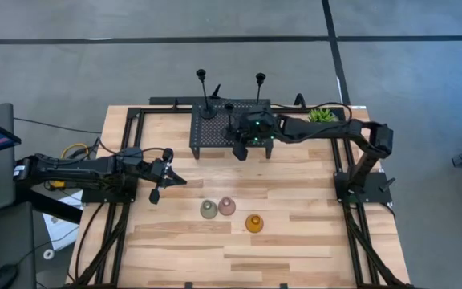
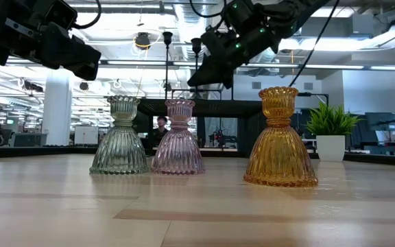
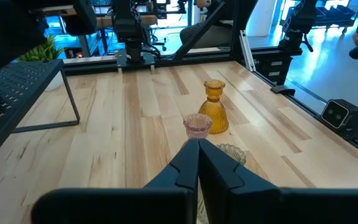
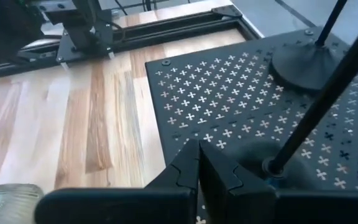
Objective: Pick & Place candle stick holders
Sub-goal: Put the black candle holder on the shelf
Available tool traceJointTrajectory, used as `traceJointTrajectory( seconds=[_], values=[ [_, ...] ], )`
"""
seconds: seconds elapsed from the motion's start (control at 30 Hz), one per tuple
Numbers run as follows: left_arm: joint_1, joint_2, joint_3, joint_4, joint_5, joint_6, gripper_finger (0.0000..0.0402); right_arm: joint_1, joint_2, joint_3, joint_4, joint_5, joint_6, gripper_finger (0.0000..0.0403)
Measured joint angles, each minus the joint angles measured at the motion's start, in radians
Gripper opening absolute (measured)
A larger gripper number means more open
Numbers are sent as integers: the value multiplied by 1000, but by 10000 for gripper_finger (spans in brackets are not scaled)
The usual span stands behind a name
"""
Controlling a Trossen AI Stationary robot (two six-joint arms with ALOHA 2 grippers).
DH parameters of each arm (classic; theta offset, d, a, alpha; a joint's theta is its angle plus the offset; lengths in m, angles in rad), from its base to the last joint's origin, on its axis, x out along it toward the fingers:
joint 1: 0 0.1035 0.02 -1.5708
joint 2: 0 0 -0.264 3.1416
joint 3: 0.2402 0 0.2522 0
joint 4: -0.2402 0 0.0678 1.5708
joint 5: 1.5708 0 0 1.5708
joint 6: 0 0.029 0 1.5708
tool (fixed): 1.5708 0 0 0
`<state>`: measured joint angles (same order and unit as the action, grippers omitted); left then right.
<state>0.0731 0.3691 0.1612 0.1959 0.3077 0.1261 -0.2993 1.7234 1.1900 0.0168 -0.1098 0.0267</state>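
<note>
A: Report task progress, left to right.

B: The left gripper [image 1: 157,195] hangs over the desk [image 1: 295,241] with its fingers clenched on nothing. Just beyond its tips stand the three squat holders: the green holder [image 1: 208,209], the pink holder [image 1: 227,206] touching or almost touching it, and the amber holder [image 1: 253,223] a little apart. None is grasped, so all three appear still to be moved.

A: And the right side?

B: The right gripper [image 1: 251,146] hovers over the black perforated rack [image 1: 215,136], fingers pressed together and empty. Three thin black holders stand on the rack: the tall holder [image 1: 204,95] to one side of this gripper, a shorter holder [image 1: 229,119] close beside it, and a third holder [image 1: 260,88] behind it. Judged from this, the stemmed set is placed, roughly half the task.

A: Surface and room?

B: The desk is pale wood planking inside a black frame. A potted plant [image 1: 321,116] sits near the right arm. Beyond lies a grey floor and an open workshop, where a person [image 2: 161,127] shows far behind the squat holders.
</note>
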Motion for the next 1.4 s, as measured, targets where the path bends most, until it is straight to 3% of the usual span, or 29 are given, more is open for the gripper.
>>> traceJointTrajectory(
  seconds=[0.8, 1.4],
  values=[
    [0, 0, 0, 0, 0, 0, 10, -72, -1, 0, 106, 39, -11, 0],
    [0, 0, 0, 0, 0, 0, 10, -61, -1, 0, 61, 18, -2, 0]
  ],
)
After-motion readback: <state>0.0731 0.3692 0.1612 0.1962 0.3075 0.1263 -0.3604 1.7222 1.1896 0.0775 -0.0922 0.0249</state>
